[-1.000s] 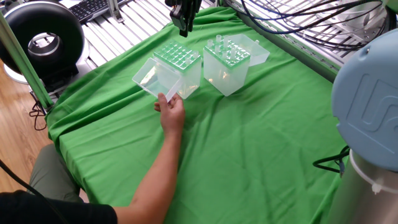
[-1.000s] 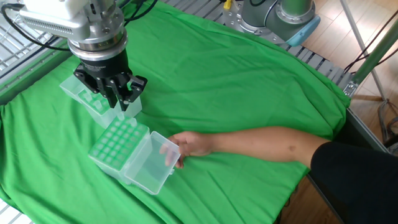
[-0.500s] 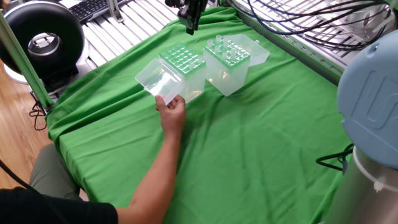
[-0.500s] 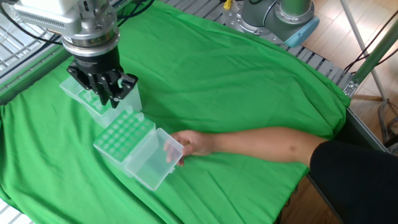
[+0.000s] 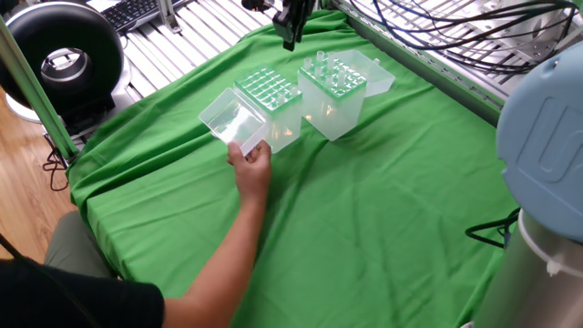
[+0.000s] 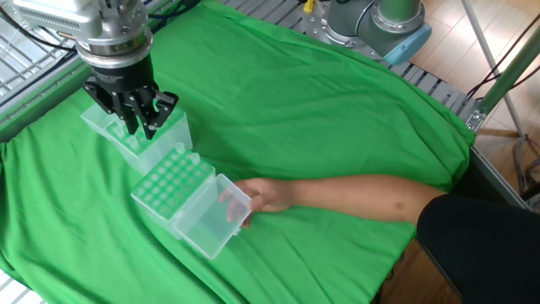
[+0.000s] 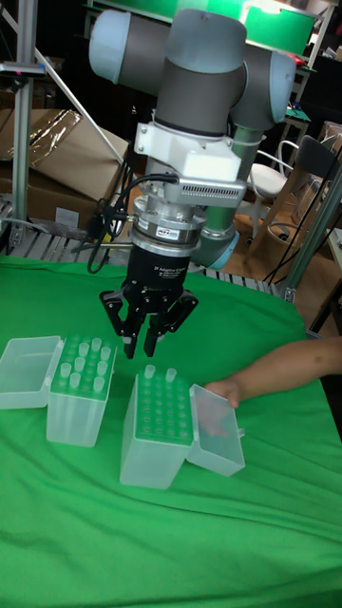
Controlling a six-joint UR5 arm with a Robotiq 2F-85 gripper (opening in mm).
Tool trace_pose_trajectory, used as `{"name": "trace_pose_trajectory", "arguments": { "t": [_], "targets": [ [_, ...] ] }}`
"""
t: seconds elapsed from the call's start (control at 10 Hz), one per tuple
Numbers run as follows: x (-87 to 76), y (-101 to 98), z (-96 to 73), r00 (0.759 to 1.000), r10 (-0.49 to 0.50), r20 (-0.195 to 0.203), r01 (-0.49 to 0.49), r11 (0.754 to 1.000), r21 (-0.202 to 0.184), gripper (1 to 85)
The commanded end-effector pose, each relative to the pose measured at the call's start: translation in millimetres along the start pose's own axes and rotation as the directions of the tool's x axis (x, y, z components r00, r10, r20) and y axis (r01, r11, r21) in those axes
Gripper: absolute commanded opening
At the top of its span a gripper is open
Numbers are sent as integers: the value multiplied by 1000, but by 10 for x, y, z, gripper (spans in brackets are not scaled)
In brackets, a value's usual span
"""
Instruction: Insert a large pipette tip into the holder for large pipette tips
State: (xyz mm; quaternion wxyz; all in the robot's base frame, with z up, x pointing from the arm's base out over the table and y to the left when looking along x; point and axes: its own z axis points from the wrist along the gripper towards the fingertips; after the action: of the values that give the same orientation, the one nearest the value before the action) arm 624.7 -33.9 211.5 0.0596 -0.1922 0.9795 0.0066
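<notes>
The holder for large pipette tips (image 5: 335,102) (image 6: 173,131) (image 7: 81,410) is the taller translucent box, with several tips standing in its grid and its lid flung open. My gripper (image 5: 291,38) (image 6: 141,127) (image 7: 147,344) hangs just above its top with the fingers partly open. A thin pale large pipette tip seems pinched between them, though it is hard to make out. Beside it stands the shorter green-grid box (image 5: 269,91) (image 6: 169,181) (image 7: 157,427). A person's hand (image 5: 250,169) (image 6: 261,196) (image 7: 233,389) grips that box's open lid (image 5: 228,118) (image 6: 207,224).
The person's forearm (image 6: 363,198) lies across the green cloth (image 5: 364,210) from the near edge. A black round device (image 5: 59,59) and a keyboard (image 5: 132,11) sit beyond the cloth, cables (image 5: 437,18) run along the metal frame, and the robot base (image 5: 542,137) is at the right.
My gripper has shifted a little farther over the taller holder. The hand has slid the shorter box a little toward the holder.
</notes>
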Motion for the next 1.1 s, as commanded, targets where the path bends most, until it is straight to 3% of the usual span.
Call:
{"name": "trace_pose_trajectory", "arguments": {
  "t": [0.0,0.2,0.4,0.6,1.0],
  "targets": [
    [-5,39,-6,1000,-26,12,26,999,-27,327],
    [10,112,-12,1000,-3,1,3,999,-50,347],
    [-136,366,-26,996,82,-21,-82,997,-14,343],
    [-370,504,-100,992,119,-37,-119,993,-5,340],
    [-945,582,-2,998,65,16,-64,997,-54,367]
  ]
}}
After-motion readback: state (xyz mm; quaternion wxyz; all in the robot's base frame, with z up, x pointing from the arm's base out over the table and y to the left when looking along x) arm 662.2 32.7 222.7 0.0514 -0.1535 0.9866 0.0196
